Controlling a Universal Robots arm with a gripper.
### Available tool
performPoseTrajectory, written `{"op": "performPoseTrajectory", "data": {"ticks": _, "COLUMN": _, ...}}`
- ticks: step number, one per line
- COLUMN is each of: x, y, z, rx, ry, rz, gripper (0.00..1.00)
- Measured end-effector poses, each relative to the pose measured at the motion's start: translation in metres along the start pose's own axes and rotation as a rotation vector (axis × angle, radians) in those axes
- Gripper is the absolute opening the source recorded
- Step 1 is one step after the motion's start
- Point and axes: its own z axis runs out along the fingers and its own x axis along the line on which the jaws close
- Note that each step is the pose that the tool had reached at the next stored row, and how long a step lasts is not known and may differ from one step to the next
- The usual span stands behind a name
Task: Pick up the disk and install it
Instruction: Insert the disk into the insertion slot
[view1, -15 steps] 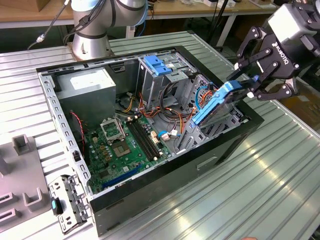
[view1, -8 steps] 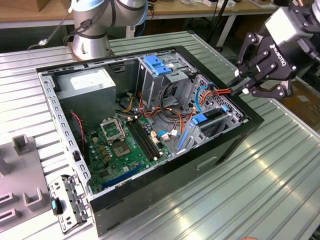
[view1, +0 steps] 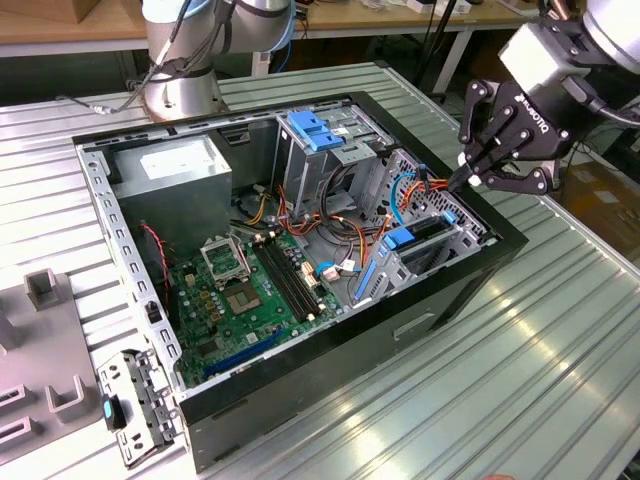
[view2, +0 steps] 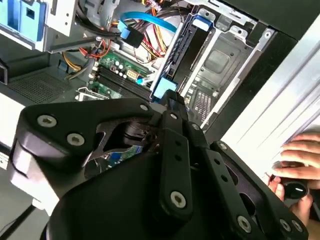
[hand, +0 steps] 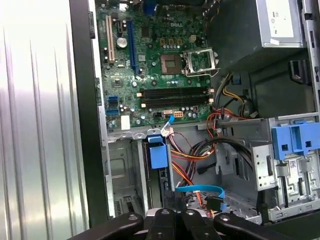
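Gripper (view2: 170, 97) linkage sits right up close in the second wrist view. Its fingers are pinched together with nothing between them as far as I can see, and the tip hangs just above the disk (view2: 177, 56). Disk stands on edge, blue rail and all, in the drive cage at the computer case (view1: 300, 400) corner on the exterior view's right, close to the rim. Motherboard (view1: 240, 290) lies flat on the case floor, and the power supply (view1: 175, 175) sits in the far corner. Somebody's hands hold a black object well away from the case wall.
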Motion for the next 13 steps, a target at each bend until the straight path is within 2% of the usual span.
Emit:
{"op": "performPoseTrajectory", "data": {"ticks": 2, "x": -0.0019, "y": 0.0001, "z": 0.0018, "rx": -0.0003, "ry": 0.0141, "rz": -0.008, "gripper": 0.11}}
{"op": "performPoseTrajectory", "data": {"ticks": 3, "x": -0.0051, "y": 0.0003, "z": 0.0036, "rx": 0.0035, "ry": 0.0420, "rz": -0.013, "gripper": 0.11}}
{"op": "performPoseTrajectory", "data": {"ticks": 4, "x": -0.0109, "y": 0.0008, "z": 0.0059, "rx": 0.0122, "ry": 0.0786, "rz": -0.017, "gripper": 0.11}}
{"op": "performPoseTrajectory", "data": {"ticks": 5, "x": -0.0135, "y": 0.0011, "z": 0.0069, "rx": 0.0155, "ry": 0.0914, "rz": -0.018, "gripper": 0.11}}
{"op": "performPoseTrajectory", "data": {"ticks": 7, "x": -0.0196, "y": 0.0016, "z": 0.0092, "rx": 0.0206, "ry": 0.1115, "rz": -0.019, "gripper": 0.11}}
{"op": "performPoseTrajectory", "data": {"ticks": 8, "x": -0.0225, "y": 0.0018, "z": 0.0104, "rx": 0.0227, "ry": 0.1195, "rz": -0.020, "gripper": 0.11}}
{"op": "performPoseTrajectory", "data": {"ticks": 10, "x": -0.0316, "y": 0.0026, "z": 0.0147, "rx": 0.0289, "ry": 0.1467, "rz": -0.025, "gripper": 0.11}}
{"op": "performPoseTrajectory", "data": {"ticks": 12, "x": -0.0359, "y": 0.0030, "z": 0.0169, "rx": 0.0320, "ry": 0.1585, "rz": -0.030, "gripper": 0.11}}
{"op": "performPoseTrajectory", "data": {"ticks": 13, "x": -0.0404, "y": 0.0033, "z": 0.0193, "rx": 0.0358, "ry": 0.1728, "rz": -0.034, "gripper": 0.11}}
